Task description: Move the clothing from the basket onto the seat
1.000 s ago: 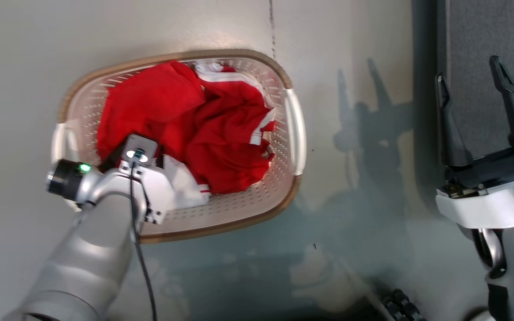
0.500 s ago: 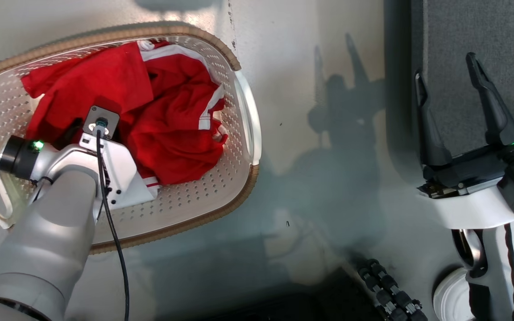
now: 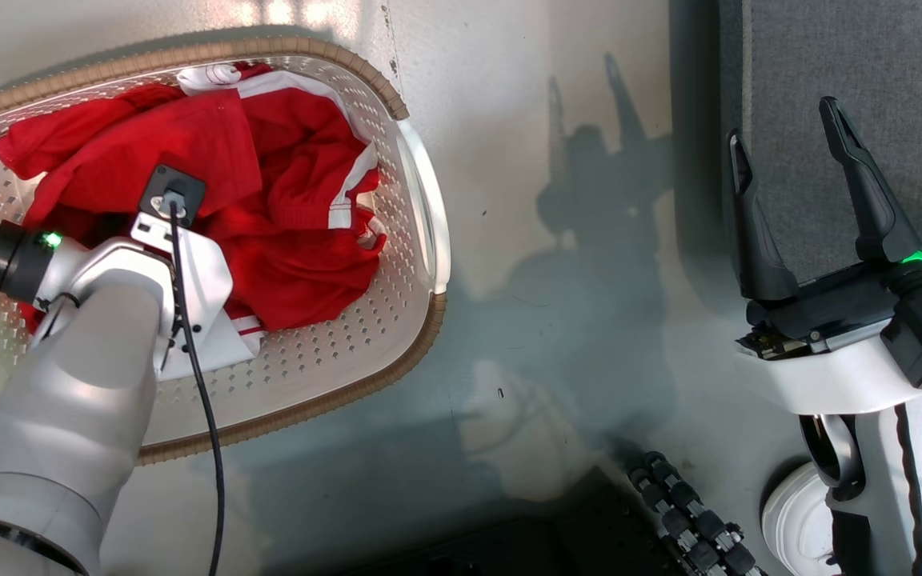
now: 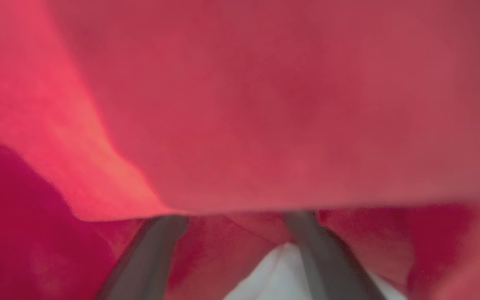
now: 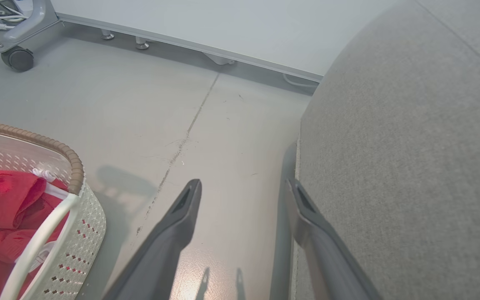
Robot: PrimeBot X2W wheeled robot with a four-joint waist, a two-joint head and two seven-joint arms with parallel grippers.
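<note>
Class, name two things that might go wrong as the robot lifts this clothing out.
The left gripper is buried in the clothing, tips hidden, so its hold may be shallow and slip. The clothing lies bunched; lifting might drag a trailing part over the basket rim onto the floor.

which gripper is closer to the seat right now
Right. The right gripper hangs open at the edge of the seat; the left gripper is down in the basket among the clothing.
</note>
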